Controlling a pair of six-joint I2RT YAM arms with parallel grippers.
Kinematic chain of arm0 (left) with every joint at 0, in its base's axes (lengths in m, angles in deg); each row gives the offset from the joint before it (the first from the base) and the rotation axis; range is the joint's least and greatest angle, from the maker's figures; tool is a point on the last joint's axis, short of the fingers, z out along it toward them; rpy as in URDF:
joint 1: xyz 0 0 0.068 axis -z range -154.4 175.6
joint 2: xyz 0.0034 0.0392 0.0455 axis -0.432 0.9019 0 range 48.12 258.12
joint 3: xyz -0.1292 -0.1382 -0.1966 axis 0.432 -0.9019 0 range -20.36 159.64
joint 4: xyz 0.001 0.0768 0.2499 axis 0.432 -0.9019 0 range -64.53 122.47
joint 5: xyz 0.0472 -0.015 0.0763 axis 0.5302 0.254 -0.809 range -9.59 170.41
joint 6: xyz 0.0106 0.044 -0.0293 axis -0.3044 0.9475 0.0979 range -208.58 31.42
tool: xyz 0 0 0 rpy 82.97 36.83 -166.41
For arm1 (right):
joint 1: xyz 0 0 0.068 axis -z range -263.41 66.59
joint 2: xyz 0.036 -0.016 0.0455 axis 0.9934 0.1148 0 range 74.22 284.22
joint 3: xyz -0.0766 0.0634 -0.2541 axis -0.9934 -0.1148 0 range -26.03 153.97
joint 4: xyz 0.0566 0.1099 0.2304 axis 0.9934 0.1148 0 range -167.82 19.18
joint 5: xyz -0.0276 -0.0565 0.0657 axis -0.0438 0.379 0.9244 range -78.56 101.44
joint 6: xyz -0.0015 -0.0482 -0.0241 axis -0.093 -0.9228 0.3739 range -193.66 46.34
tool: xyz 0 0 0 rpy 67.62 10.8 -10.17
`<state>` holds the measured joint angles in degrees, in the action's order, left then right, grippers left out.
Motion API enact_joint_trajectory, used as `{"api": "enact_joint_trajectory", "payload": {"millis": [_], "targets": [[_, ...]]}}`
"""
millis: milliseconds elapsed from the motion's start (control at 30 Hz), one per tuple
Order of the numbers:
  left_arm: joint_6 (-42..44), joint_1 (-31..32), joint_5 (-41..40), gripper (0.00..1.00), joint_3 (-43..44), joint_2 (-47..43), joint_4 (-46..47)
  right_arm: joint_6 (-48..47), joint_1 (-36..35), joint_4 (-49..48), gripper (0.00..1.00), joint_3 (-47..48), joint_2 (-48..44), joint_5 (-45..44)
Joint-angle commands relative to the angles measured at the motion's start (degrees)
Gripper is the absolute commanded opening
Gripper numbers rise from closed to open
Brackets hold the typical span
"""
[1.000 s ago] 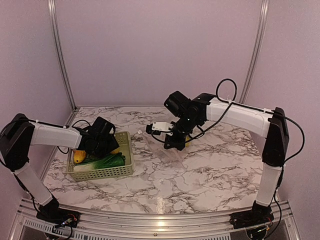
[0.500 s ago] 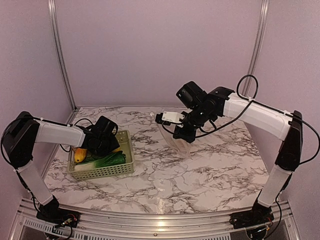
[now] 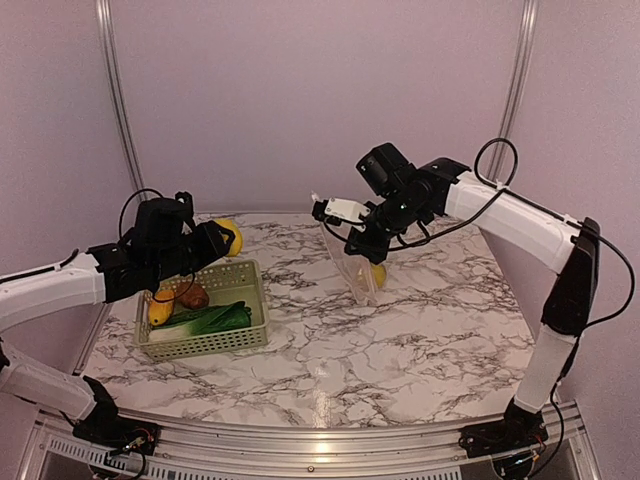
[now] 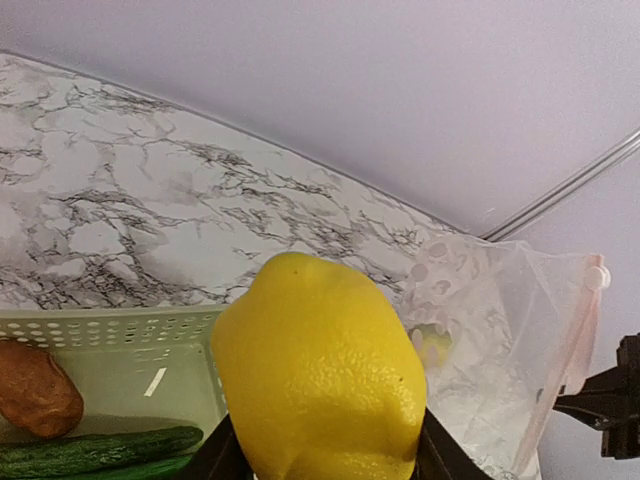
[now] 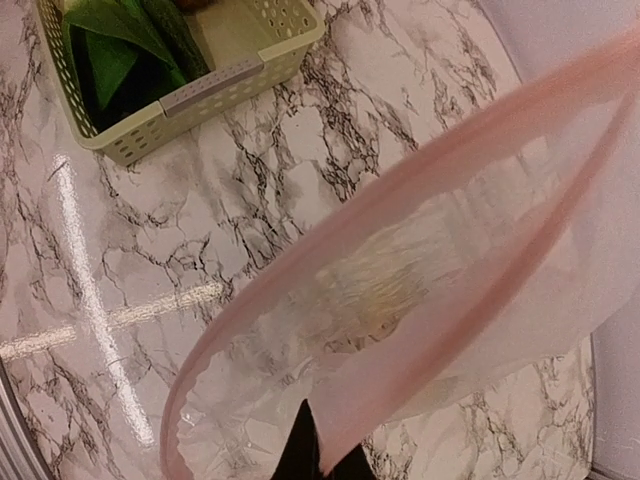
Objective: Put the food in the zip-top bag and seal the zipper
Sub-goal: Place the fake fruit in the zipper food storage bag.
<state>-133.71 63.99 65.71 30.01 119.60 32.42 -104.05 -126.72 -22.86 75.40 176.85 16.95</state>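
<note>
The left gripper [image 3: 213,242], clamped on a yellow lemon [image 4: 320,370] above the basket's [image 3: 210,345] far corner, has the zip-top bag [image 3: 362,272] well to its right, hanging open-mouthed from the right gripper [image 3: 366,244], which pinches its rim.

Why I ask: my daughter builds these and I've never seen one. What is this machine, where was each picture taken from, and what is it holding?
Two robot arms are mounted on the metal frame along the near edge of a marble-patterned table. The wide picture looks down from above and behind them; the other two come from cameras on the wrists. The left gripper holds a yellow toy lemon near a pale green basket containing a potato, another lemon and green vegetables. The right gripper pinches the edge of a clear zip-top bag, held up with its mouth open, one yellow piece inside.
</note>
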Motion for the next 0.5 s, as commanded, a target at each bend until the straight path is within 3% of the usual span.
{"api": "enact_joint_trajectory", "payload": {"millis": [0,267,467], "targets": [[5.5,4.2,7.6,0.25,-0.6,-1.3,11.4,3.5,0.2,0.9,0.0,6.0,4.1,3.0],[10.3,12.3,19.7,0.23,6.1,6.5,22.4,6.5,0.8,1.4,0.0,11.9,8.7,6.6],[9.4,15.6,21.7,0.21,9.5,13.5,25.3,8.2,2.3,1.8,0.0,13.7,9.2,11.1]]}}
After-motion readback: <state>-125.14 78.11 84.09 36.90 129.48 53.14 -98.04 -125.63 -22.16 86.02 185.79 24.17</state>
